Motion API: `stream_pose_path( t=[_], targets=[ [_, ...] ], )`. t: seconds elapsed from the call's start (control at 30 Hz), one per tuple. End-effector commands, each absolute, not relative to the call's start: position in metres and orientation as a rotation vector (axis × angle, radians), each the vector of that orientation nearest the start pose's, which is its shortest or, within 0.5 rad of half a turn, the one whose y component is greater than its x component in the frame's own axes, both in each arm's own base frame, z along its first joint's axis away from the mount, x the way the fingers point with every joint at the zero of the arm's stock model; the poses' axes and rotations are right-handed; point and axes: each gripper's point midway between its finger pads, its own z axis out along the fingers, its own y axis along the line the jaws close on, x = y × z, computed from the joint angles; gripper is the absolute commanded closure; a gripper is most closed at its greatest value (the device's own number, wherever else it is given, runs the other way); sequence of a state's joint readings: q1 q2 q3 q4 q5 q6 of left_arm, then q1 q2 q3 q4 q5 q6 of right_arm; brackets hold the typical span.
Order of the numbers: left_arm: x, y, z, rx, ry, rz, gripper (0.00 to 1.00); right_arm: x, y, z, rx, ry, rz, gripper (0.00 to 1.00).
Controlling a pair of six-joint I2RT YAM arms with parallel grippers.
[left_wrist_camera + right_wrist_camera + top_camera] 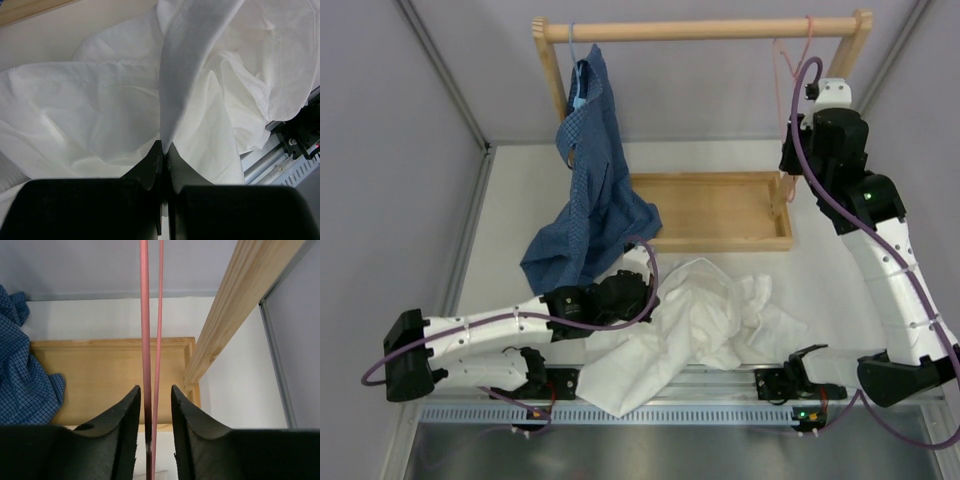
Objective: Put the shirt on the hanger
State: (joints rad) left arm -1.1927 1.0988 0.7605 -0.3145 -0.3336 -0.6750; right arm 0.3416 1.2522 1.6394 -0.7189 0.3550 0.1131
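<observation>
Sprawling in a crumpled heap, the shirt (695, 320) sits at about 6 o'clock on the table (840, 290), one flap spilling toward the near edge. None of it is on the hanger (782, 90) yet, which hangs by its hook from the wooden rail (700, 28) up at 1 o'clock, well apart from the cloth.

At the heap's 9 o'clock side the left gripper (164, 148) has its jaws pressed together on a raised fold. The wrist view shows the white cloth rising straight out of the pinch in a taut ridge. My guess is that it holds there so the shirt can be lifted or spread by one edge.

The right gripper (155, 396) is reached up to the rack, jaws narrow but with a gap. Both pink wires run down between the fingers, and I can't see the pads pressing on them. It looks placed to steady or take the hanger.

Below the rail, at 12 o'clock from the shirt, lies a shallow wooden tray (720, 243). A blue checked shirt (590, 190) hangs on its own light blue hanger (574, 62) at 11 o'clock, its tail draping to the table just beside the left arm.
</observation>
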Motion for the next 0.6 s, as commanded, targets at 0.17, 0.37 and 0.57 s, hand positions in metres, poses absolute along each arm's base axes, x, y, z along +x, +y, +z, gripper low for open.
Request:
stream_pose_path(
  t=[0.17,0.37,0.57],
  targets=[
    [0.151,-0.296,0.161,0.393,2.179,-0.737,1.0,0.352,0.063,0.399,-0.011,1.886,0.015,0.91],
    [0.154,-0.297,0.156,0.383,2.188,-0.713,1.0,0.354,0.065,0.402,-0.017,1.879,0.025,1.0],
    [0.158,-0.296,0.164,0.345,2.168,-0.71,1.0,0.348,0.066,0.432,-0.016,1.787,0.063,1.0]
  ],
)
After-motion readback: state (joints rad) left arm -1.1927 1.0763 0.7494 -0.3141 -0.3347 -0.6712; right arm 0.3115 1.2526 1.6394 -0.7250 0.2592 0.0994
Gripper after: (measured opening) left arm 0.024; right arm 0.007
